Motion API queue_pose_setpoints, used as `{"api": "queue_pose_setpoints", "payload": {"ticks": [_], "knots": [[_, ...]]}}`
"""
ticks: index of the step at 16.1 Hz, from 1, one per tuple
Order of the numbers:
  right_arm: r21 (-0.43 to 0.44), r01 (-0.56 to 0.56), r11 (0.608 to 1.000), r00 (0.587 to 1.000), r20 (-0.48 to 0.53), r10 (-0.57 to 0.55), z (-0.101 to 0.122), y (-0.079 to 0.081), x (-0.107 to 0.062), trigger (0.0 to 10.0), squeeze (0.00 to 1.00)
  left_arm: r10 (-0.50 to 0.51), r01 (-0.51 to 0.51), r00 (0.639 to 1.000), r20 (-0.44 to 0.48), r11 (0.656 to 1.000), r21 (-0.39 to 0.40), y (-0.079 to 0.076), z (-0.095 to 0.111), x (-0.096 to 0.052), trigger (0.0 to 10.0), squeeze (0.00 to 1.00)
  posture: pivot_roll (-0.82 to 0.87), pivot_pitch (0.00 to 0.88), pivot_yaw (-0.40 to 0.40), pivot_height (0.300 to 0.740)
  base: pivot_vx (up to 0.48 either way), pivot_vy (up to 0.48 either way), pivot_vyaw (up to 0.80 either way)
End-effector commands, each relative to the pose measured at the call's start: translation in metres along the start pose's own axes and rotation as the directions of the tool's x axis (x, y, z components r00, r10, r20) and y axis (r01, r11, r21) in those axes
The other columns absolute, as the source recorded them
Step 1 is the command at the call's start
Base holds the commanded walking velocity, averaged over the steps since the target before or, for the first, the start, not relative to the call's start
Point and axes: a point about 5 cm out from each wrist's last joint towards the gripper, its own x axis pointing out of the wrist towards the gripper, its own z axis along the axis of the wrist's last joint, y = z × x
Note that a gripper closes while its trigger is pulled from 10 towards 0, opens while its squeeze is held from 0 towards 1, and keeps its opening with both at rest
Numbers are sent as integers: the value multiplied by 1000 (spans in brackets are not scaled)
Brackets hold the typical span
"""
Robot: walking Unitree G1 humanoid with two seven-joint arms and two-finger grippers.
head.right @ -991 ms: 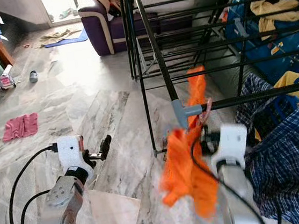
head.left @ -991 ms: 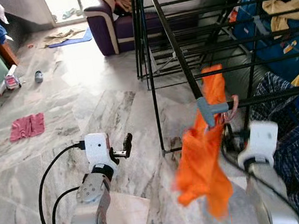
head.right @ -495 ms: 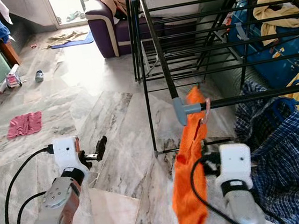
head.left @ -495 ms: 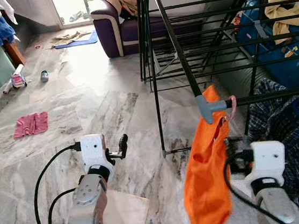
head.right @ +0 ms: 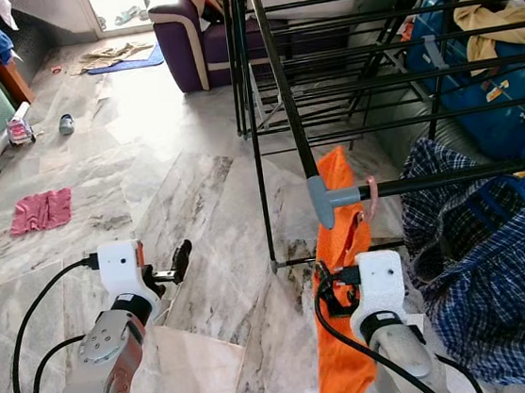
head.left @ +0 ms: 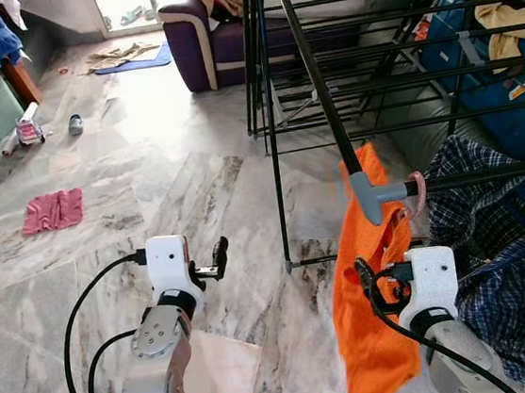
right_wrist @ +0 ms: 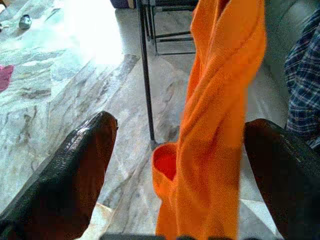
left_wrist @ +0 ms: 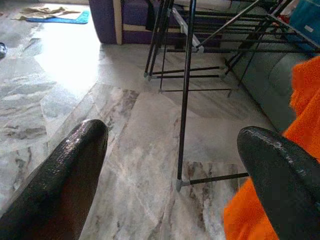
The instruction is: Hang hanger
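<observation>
Marble floor (open) beside rack edge

one orange garment, one drying rack, one pink cloth, two claws.

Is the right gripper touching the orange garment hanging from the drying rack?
Apart. The right wrist view shows the right gripper open, its fingers spread wide, with the orange garment hanging between them and floor visible on either side of the cloth.
</observation>
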Motion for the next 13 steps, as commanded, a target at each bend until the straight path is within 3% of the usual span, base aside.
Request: {"api": "queue_pose_setpoints", "payload": {"ticks": [1,4,5,13], "knots": [[5,8,1000,995,-95,-8,-11,-2,-1,10000,0,14,-14,999,-29,1000,1,3,-6,-4,10000,0,-31,100,7,740,0,0,0],[4,62,998,990,-129,-61,-17,-12,-1,10000,0,1,-1,999,-39,1000,4,2,-7,-4,10000,0,-29,100,8,740,0,0,0],[6,71,997,989,-134,-70,-17,-14,1,0,0,-3,3,999,-43,1000,6,1,-8,-4,10000,0,-31,96,13,740,0,0,0],[-10,54,998,992,-116,-55,-9,-19,16,0,0,-4,5,999,-45,1000,20,0,-7,-2,10000,0,-26,94,10,740,0,0,0]]}}
